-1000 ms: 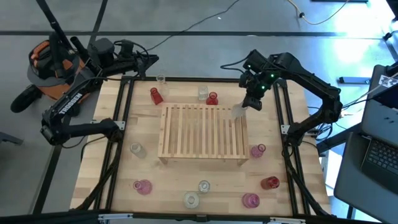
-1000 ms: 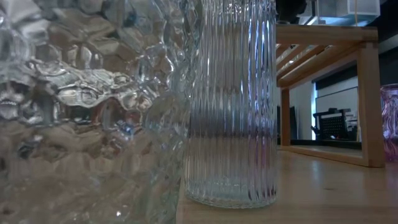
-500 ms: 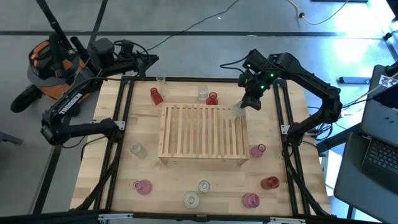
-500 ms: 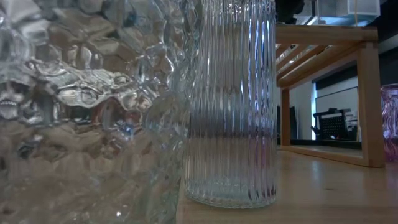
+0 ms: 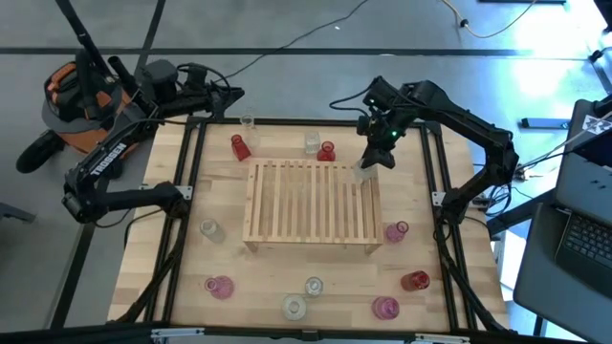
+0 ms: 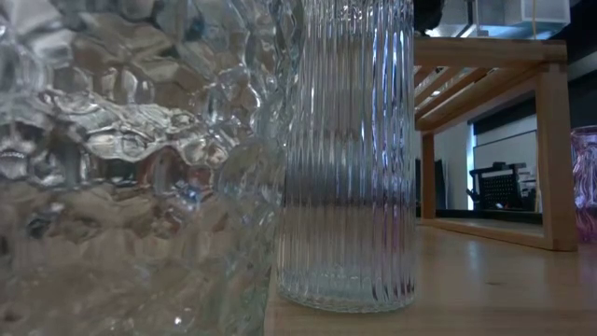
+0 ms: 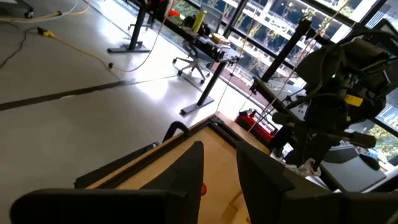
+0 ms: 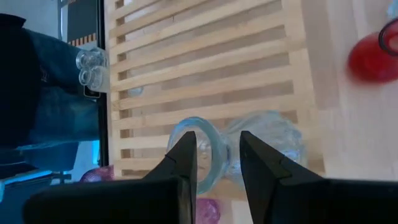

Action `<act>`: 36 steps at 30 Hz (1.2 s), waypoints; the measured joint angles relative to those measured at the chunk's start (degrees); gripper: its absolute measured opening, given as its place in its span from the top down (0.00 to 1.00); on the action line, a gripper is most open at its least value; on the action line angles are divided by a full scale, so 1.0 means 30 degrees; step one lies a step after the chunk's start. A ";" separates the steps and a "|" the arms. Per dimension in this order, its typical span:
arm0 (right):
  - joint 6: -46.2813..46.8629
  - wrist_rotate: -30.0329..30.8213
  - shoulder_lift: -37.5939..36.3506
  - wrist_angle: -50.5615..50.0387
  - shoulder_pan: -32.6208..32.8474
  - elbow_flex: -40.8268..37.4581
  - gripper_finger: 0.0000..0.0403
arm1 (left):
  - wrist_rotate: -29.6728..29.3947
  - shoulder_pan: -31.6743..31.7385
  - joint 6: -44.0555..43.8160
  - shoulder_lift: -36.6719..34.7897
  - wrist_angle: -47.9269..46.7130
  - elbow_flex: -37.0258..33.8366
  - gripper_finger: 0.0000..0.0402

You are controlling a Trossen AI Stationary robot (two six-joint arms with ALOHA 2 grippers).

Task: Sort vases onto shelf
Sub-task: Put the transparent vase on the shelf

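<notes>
Barely begun: right gripper point(image 8: 214, 155) pinching a clear vase point(image 8: 249, 149) by the neck at the shelf's point(image 5: 311, 201) far right corner, eleven vases around on the table point(image 5: 220, 258), left gripper point(image 7: 217, 171) parked, slightly spread.

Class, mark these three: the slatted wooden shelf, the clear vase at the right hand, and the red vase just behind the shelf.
shelf point(image 5: 306, 205), high view, middle slats.
clear vase point(image 8: 264, 146), right wrist view, bulbous body.
red vase point(image 5: 327, 152), high view, body.

A lab or office: desks point(image 7: 211, 46), a wheeled chair point(image 7: 193, 62), floor cables point(image 5: 488, 21), big windows point(image 7: 273, 18).
</notes>
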 joint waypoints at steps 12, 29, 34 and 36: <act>-0.0105 0.0365 0.0057 -0.0231 -0.0001 -0.0013 0.87 | -0.0007 -0.0005 0.0007 0.0000 -0.0027 0.0000 0.78; 0.0057 -0.1350 0.0146 0.0023 -0.0015 -0.0102 1.00 | -0.0015 0.0000 0.0008 0.0000 -0.0005 0.0000 0.78; 0.0356 -0.1115 0.0167 0.0202 -0.0002 -0.0095 1.00 | -0.0015 -0.0006 0.0015 0.0000 -0.0005 0.0000 0.78; 0.0379 -0.1088 0.0160 0.0227 -0.0007 -0.0095 0.99 | -0.0015 0.0001 0.0015 0.0000 -0.0005 0.0000 0.78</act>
